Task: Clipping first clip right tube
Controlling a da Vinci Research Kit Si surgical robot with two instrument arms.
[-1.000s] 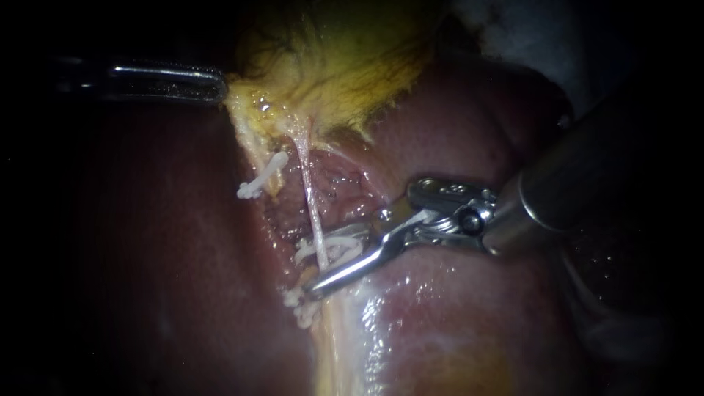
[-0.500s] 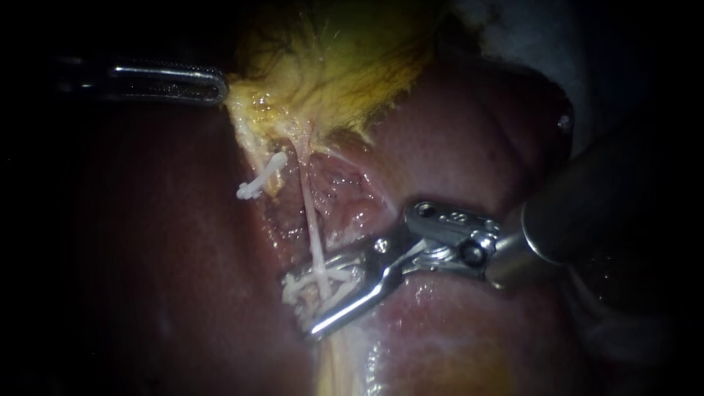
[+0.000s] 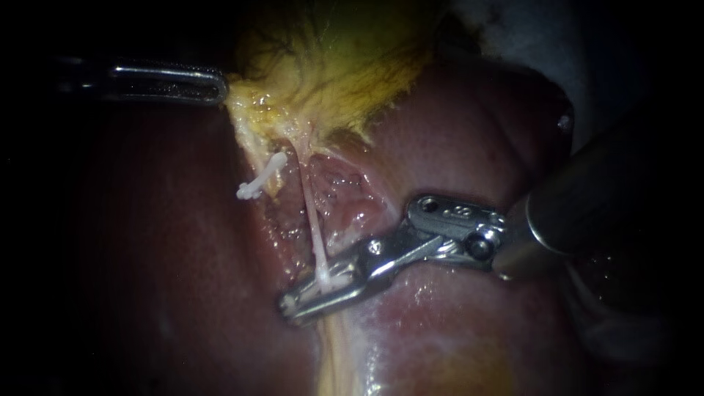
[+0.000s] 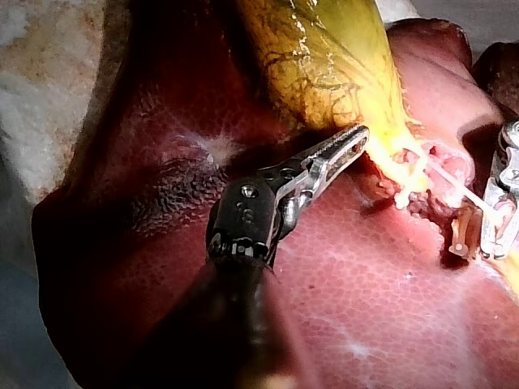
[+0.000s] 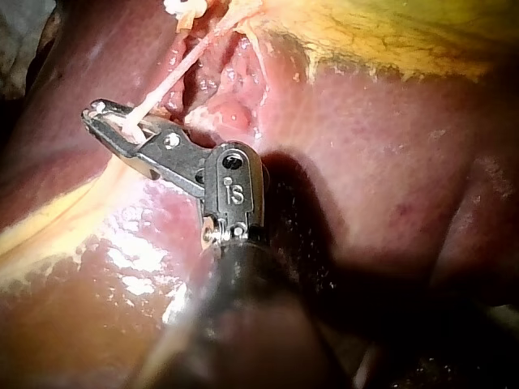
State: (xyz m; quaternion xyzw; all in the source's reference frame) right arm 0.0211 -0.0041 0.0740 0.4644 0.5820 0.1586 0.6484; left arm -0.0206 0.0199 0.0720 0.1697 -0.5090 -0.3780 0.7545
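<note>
Right instrument (image 3: 287, 308) closed onto right tube (image 3: 312, 220), left instrument (image 3: 220, 86) gripping gallbladder (image 3: 337, 66)

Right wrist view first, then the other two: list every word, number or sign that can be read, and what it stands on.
Right instrument: small engraved marks on its joint housing, not read off here.
Left instrument: no text shows.
Liver, gallbladder, tube, held clip, other clip: none.
</note>
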